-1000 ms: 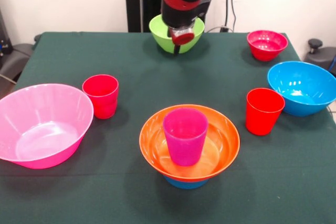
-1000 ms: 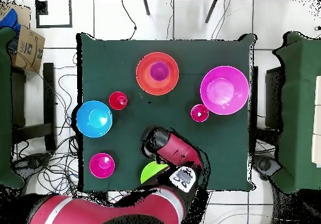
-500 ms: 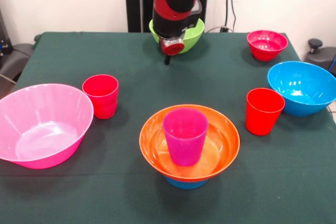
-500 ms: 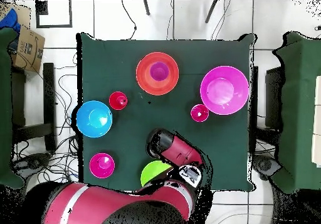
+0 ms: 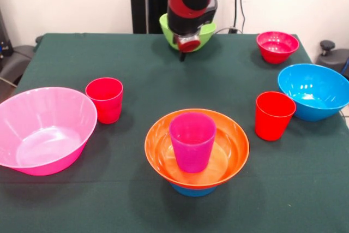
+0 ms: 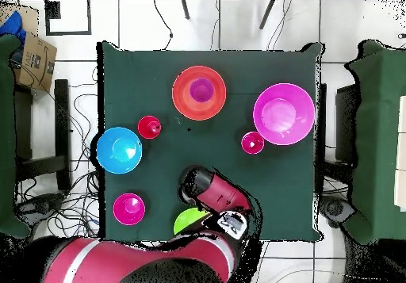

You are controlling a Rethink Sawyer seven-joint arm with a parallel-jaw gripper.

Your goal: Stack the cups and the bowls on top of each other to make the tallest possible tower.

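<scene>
Above: gripper (image 5: 184, 54) hangs before the lime green bowl (image 5: 204, 34) at the surface's far edge; jaws' state indiscernible.

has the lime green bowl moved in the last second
Yes. In the front view the lime green bowl sits slightly higher, shifted right toward the small red-magenta bowl.

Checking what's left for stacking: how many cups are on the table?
3: a red cup beside the pink bowl, a red cup beside the large blue bowl, and the purple cup in the orange bowl.
</scene>
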